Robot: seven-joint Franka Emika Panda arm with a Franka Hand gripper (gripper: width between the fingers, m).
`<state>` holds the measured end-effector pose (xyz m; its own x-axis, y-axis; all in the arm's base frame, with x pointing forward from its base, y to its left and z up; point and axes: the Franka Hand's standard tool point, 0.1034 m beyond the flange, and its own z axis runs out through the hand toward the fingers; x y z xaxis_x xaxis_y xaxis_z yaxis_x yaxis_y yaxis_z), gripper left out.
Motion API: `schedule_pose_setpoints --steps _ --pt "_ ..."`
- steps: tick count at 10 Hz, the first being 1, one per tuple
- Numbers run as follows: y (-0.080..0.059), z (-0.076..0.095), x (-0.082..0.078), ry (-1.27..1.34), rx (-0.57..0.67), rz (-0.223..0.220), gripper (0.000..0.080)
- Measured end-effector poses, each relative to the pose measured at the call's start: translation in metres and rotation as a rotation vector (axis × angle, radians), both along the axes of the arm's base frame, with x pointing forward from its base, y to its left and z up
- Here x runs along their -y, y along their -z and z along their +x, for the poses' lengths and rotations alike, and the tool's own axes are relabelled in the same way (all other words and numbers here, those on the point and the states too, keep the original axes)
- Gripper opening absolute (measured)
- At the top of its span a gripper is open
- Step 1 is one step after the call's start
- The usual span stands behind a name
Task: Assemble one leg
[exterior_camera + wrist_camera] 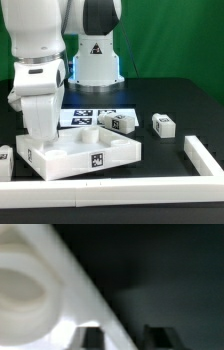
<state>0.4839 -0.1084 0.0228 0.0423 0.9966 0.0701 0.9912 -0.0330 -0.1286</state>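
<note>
The wide white tabletop point(85, 152) lies tray-like at the front of the exterior view's left. My gripper point(40, 142) is low over its back left corner. In the wrist view the gripper point(123, 339) straddles the tabletop's wall point(85, 297), close to a round corner socket point(22, 286). One dark fingertip point(92, 336) lies over the white part and the other over the black table. The jaws stand apart, with a dark gap beside the wall. A leg point(118, 121) with tags lies behind the tabletop. A second leg point(164, 124) lies further to the exterior view's right.
The marker board point(85, 117) lies behind the tabletop, at the robot's base. A white rail point(205, 155) runs along the exterior view's right and joins a front rail point(100, 186). A small white piece point(5, 160) shows at the left edge.
</note>
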Motion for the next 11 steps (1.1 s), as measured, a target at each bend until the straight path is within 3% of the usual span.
schedule_pose_setpoints --steps 2,4,8,11 --pt "0.000 0.000 -0.001 0.003 0.000 -0.001 0.0052" --pt "0.000 0.000 -0.014 0.039 -0.002 -0.005 0.0052" --pt "-0.002 0.013 -0.074 0.059 0.018 -0.003 0.0052" --pt "-0.001 0.012 -0.070 0.067 0.016 -0.005 0.0052"
